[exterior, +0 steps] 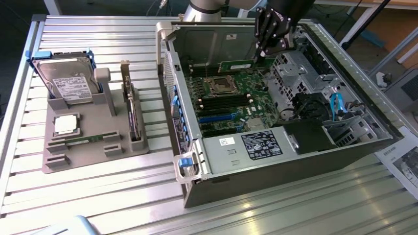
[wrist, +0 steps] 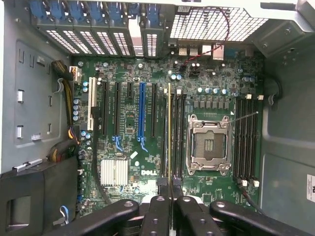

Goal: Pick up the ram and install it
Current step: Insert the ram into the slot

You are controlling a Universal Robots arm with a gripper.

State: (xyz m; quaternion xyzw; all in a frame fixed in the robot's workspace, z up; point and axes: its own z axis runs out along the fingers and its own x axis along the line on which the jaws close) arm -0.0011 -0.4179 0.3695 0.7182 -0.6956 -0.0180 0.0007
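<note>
Ribbed aluminium desk, bare metal slats, carries everything. Biggest item: an open dark steel PC case lying on its side at the exterior view's right, w/ a green mobo on its floor. At the exterior view's left sits a matt grey plastic fixture tray w/ a silver HDD at its far end & a spare green memory stick near its front.

The arm's black jaws hang over the far part of the case, closed narrow on the ram, a long thin green circuit-board stick. In the wrist view it's edge-on, a slim line over the black memory slots next to the square metal CPU socket.

Step in hand, imo: pick-up done, stick over the board, not yet seated. Seating prob. calls for its edge parallel & centred on one slot, then a straight push. It's a thin rigid board, so little tolerance for tilt.
</note>
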